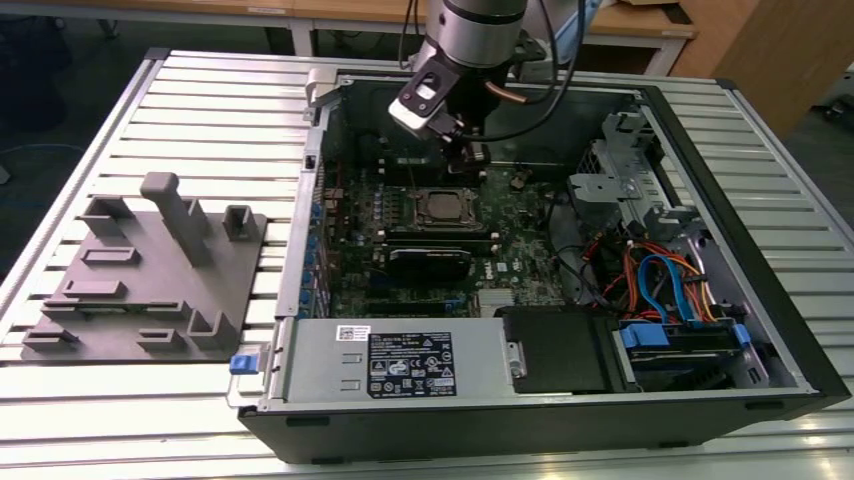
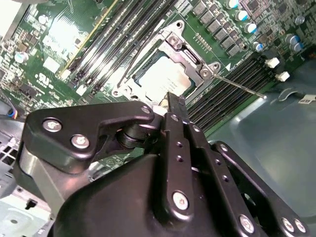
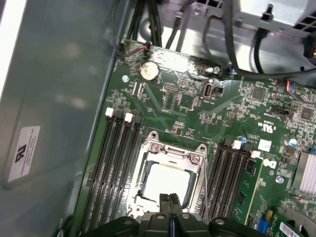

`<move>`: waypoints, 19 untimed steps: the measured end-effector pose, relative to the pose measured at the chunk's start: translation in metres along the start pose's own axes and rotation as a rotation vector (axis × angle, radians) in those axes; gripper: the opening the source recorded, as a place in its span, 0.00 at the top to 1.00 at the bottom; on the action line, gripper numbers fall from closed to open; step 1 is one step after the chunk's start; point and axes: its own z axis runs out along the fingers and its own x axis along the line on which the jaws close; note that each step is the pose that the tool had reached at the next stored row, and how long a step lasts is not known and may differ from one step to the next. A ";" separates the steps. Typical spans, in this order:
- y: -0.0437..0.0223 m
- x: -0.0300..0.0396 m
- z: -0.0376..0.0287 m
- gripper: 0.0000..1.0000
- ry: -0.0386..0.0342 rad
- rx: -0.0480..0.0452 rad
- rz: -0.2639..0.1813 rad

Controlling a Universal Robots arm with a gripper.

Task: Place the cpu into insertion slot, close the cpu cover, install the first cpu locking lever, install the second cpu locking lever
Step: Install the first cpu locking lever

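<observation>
Within silvery cpu cover (image 3: 174,152), flat cpu (image 3: 168,180)

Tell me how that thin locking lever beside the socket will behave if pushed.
Probably springy: the locking lever is a thin metal rod. Its shiny surface may let the claw slip off. Pinned at one end, it likely swings.

1 cpu (image 3: 168,180), 1 cpu cover (image 3: 170,149), 1 computer case (image 1: 534,430), 1 grey fixture (image 1: 134,300), 1 coin battery (image 3: 148,72)
</observation>
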 end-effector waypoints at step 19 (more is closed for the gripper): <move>0.0000 0.0000 0.0000 0.90 -0.0029 0.0020 -0.172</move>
